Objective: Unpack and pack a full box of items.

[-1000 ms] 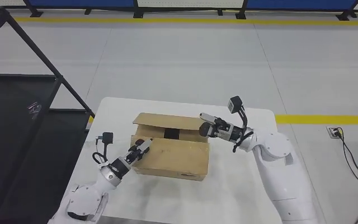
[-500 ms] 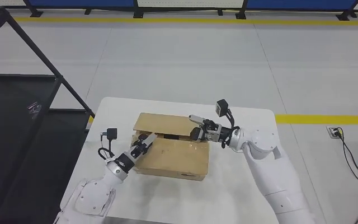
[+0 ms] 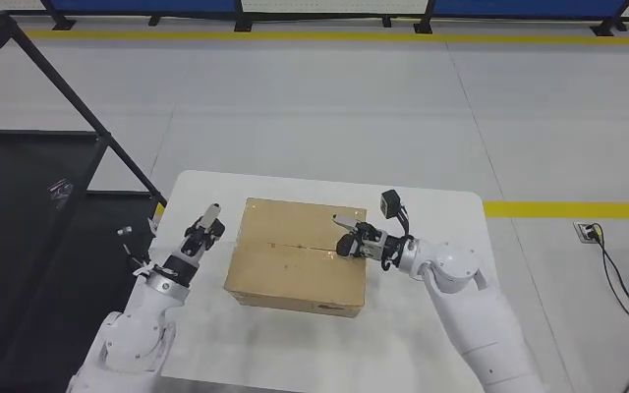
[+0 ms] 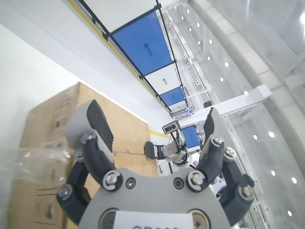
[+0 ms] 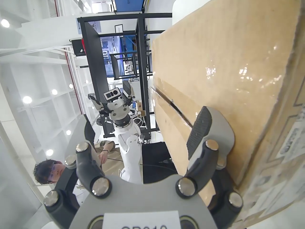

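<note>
Operator: Since a second ago the far flap of the box has come down, so the dark gap is closed. My left gripper has pulled off the cardboard to the left side.

Desk: Where does everything stand now?

Operator: On the white table the box sits about in the middle. Both flaps are flat, and the seam runs along the top.

Desk: And the tools?

Operator: My right gripper is over the right end of the top, near the seam. Its fingers are spread and hold nothing. One pad lies close against the cardboard, but I cannot tell if it presses. My left gripper hangs beside the left end, apart from the box, fingers also spread and empty.

Desk: How far are we?

Operator: I judge the packing is almost finished, because the lid is closed. The items I cannot see, so I take them to be inside. What remains is maybe only to press the seam flat and to draw the right gripper away.
</note>
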{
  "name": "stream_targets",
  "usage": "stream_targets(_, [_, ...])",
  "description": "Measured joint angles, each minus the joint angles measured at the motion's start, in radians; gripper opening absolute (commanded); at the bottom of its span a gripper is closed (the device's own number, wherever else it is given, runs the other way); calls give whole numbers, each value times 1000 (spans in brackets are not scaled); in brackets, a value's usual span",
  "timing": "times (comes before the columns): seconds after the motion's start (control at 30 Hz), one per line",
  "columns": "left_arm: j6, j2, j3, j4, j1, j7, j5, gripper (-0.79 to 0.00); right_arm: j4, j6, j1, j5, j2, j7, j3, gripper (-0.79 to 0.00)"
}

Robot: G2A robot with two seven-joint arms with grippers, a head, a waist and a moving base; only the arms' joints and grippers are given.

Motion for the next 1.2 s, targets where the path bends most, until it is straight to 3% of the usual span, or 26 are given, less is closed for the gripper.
stream_targets(0.13, [5, 6, -61, 0, 39, -7, -12, 0, -6, -16, 1, -17, 2, 13, -6, 0])
stream_targets(0.5, [19, 5, -59, 5, 43, 5, -10, 0, -5, -15, 1, -16, 2, 12, -6, 0])
stream_targets(0.8, [96, -7, -31, 165, 72, -1, -100, 0, -5, -15, 1, -16, 2, 12, -6, 0])
stream_targets(1.03, [157, -16, -16, 298, 0, -82, -255, 0, -5, -15, 1, -16, 2, 12, -6, 0])
stream_targets(1.2, [198, -29, 15, 393, -98, -37, -283, 0, -5, -15, 1, -16, 2, 12, -6, 0])
